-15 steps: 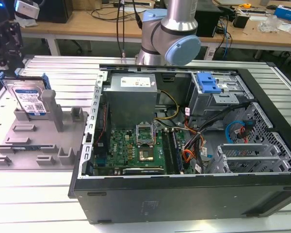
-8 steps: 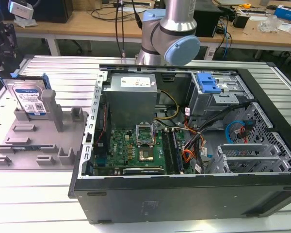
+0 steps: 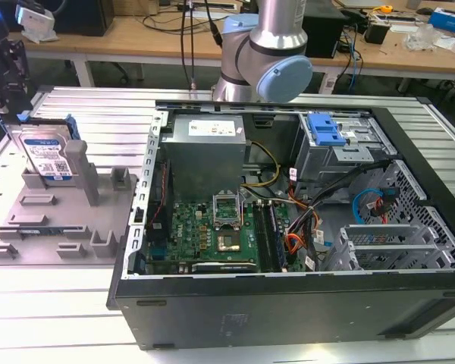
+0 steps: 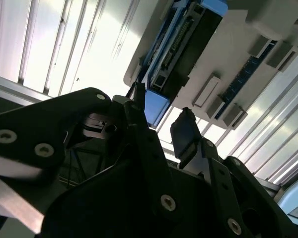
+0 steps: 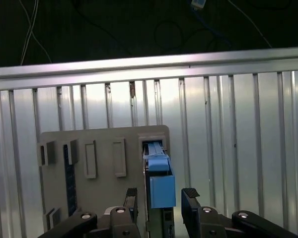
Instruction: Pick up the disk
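The disk [image 3: 48, 154] stands on edge in a slot at the back of the grey fixture [image 3: 61, 220], at the exterior view's left; its labelled silver face and blue side rails show. My black gripper [image 3: 6, 91] hangs just above it. In the first wrist view the gripper [image 5: 161, 195] is open, with its fingertips [image 5: 131, 195] on either side of the disk's blue rail [image 5: 161, 187] and a small gap on each side. The second wrist view shows the gripper [image 4: 159, 116] open around the same end of the disk [image 4: 188, 44]. Nothing is gripped.
An open computer case [image 3: 288, 212] takes up the middle and right of the ribbed metal table [image 3: 76, 114], with a blue-handled drive cage [image 3: 326, 130] inside. The arm's base [image 3: 265, 53] stands behind the case. The fixture's upright pegs [image 3: 87, 171] rise close to the disk. The table edge [image 5: 139, 69] lies beyond the fixture.
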`<state>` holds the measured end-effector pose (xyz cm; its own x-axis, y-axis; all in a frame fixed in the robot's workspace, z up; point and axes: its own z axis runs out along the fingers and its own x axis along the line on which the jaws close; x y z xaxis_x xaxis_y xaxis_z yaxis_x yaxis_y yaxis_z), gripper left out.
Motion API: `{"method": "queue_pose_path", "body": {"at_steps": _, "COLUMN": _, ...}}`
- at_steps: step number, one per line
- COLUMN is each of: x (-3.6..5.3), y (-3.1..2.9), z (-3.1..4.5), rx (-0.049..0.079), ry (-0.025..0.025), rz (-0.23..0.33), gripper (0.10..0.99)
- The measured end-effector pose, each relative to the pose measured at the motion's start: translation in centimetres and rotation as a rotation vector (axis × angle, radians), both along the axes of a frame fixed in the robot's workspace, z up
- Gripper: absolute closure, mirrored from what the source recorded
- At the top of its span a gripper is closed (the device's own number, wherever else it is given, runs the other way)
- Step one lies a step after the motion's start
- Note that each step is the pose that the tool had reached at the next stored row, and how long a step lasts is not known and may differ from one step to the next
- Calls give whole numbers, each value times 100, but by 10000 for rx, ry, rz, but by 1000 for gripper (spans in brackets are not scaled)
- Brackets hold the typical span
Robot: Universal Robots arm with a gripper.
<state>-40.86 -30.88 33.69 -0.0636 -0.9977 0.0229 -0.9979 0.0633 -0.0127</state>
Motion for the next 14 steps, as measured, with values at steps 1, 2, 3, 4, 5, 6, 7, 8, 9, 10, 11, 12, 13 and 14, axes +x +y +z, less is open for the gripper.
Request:
{"method": "queue_pose_path", "body": {"at_steps": 1, "x": 0, "y": 0, "z": -7, "rx": 0, "ry": 1, "rz": 0, "gripper": 604}}
{"method": "queue_pose_path", "body": {"at_steps": 2, "x": 0, "y": 0, "z": -19, "rx": -1, "ry": 0, "rz": 0, "gripper": 604}}
{"method": "queue_pose_path", "body": {"at_steps": 3, "x": 0, "y": 0, "z": -26, "rx": -1, "ry": 0, "rz": 0, "gripper": 604}}
{"method": "queue_pose_path", "body": {"at_steps": 4, "x": 0, "y": 0, "z": -34, "rx": -1, "ry": 1, "rz": 0, "gripper": 604}}
{"method": "queue_pose_path", "body": {"at_steps": 5, "x": 0, "y": 0, "z": -48, "rx": -1, "ry": 1, "rz": 1, "gripper": 604}}
{"method": "queue_pose_path", "body": {"at_steps": 6, "x": 0, "y": 0, "z": -68, "rx": 0, "ry": 0, "rz": 3, "gripper": 604}}
{"method": "queue_pose_path", "body": {"at_steps": 7, "x": 0, "y": 0, "z": -79, "rx": 0, "ry": 0, "rz": 4, "gripper": 604}}
{"method": "queue_pose_path", "body": {"at_steps": 8, "x": 0, "y": 0, "z": -90, "rx": 0, "ry": 0, "rz": 4, "gripper": 604}}
{"method": "queue_pose_path", "body": {"at_steps": 9, "x": 0, "y": 0, "z": -106, "rx": 0, "ry": 0, "rz": 6, "gripper": 604}}
{"method": "queue_pose_path", "body": {"at_steps": 10, "x": 0, "y": 0, "z": -119, "rx": 0, "ry": 0, "rz": 8, "gripper": 604}}
{"method": "queue_pose_path", "body": {"at_steps": 11, "x": 0, "y": 0, "z": -132, "rx": 0, "ry": 0, "rz": 11, "gripper": 604}}
{"method": "queue_pose_path", "body": {"at_steps": 12, "x": 0, "y": 0, "z": -141, "rx": 0, "ry": 0, "rz": 12, "gripper": 604}}
{"method": "queue_pose_path", "body": {"at_steps": 13, "x": 0, "y": 0, "z": -149, "rx": 0, "ry": 1, "rz": 14, "gripper": 604}}
{"method": "queue_pose_path", "body": {"at_steps": 14, "x": 0, "y": 0, "z": -159, "rx": -1, "ry": 0, "rz": 16, "gripper": 604}}
